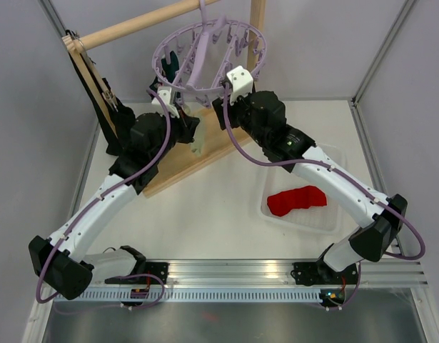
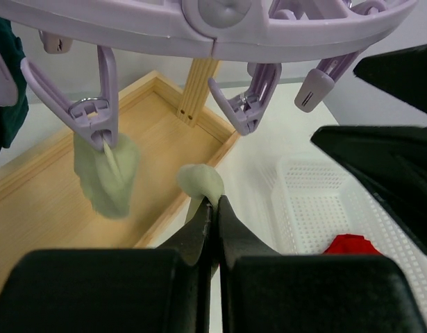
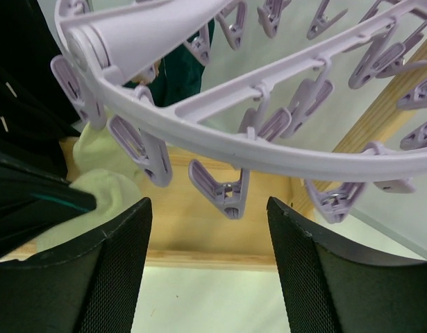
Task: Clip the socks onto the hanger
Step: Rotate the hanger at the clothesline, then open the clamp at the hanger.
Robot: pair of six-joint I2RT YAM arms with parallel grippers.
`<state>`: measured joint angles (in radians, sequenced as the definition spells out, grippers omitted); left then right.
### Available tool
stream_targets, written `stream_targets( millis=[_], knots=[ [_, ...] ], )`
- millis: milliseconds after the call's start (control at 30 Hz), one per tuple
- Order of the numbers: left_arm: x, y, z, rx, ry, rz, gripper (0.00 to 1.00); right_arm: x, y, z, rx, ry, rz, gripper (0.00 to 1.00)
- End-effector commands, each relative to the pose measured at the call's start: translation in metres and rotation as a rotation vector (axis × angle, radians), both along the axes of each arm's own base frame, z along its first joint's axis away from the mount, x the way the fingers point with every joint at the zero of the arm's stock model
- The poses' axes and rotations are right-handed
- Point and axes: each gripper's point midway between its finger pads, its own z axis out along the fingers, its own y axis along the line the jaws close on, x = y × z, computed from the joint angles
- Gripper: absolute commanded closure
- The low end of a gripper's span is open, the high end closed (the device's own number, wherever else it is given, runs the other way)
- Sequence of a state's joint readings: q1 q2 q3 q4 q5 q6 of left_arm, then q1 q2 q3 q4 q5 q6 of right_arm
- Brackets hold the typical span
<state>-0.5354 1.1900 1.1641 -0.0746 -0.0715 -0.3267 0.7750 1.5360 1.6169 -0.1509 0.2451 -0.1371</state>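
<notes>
Top centre of the overhead frame: the lavender hanger (image 1: 208, 53) hangs from a wooden rack (image 1: 133, 25), with a dark teal sock (image 1: 169, 64) clipped at its left rim. My left jaws, pressed together just below the ring, pinch a fold of pale green sock (image 2: 199, 182). Left of it in the wrist view, more pale fabric (image 2: 105, 173) dangles from a clip (image 2: 95, 114). My right jaws gape wide under the rim, holding nothing. Lower right, a red sock (image 1: 298, 199) lies in a white basket (image 1: 315, 214) on the surface (image 1: 205, 214).
</notes>
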Motion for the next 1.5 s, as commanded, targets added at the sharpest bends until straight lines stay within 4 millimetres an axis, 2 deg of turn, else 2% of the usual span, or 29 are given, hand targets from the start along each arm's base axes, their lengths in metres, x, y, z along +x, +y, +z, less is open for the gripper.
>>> stream_targets(
  millis=[0, 267, 400, 900, 933, 1033, 1233, 1467],
  knots=[
    [-0.004, 0.005, 0.032, -0.005, -0.077, -0.014, 0.98, -0.003, -0.004, 0.018, 0.007, -0.074, 0.004, 0.26],
    [-0.002, 0.009, 0.035, -0.005, -0.081, -0.014, 0.98, 0.006, -0.007, 0.021, -0.005, -0.099, -0.025, 0.22],
    [-0.002, 0.009, 0.034, -0.005, -0.077, -0.014, 0.98, 0.011, -0.003, 0.022, -0.007, -0.105, -0.013, 0.21],
    [-0.004, 0.011, 0.032, 0.001, -0.074, -0.019, 0.98, 0.018, 0.008, 0.022, 0.002, -0.128, 0.011, 0.26],
    [-0.003, 0.011, 0.031, 0.004, -0.073, -0.018, 0.98, 0.019, 0.008, 0.029, 0.021, -0.150, 0.010, 0.26],
    [-0.003, 0.011, 0.031, 0.004, -0.072, -0.019, 0.98, 0.019, 0.009, 0.031, 0.022, -0.156, 0.007, 0.26],
    [-0.003, 0.011, 0.032, 0.005, -0.074, -0.021, 0.98, 0.022, 0.011, 0.034, 0.026, -0.157, 0.006, 0.30],
    [-0.005, 0.012, 0.032, 0.006, -0.074, -0.024, 0.98, 0.020, 0.013, 0.041, 0.050, -0.153, 0.020, 0.44]
  ],
)
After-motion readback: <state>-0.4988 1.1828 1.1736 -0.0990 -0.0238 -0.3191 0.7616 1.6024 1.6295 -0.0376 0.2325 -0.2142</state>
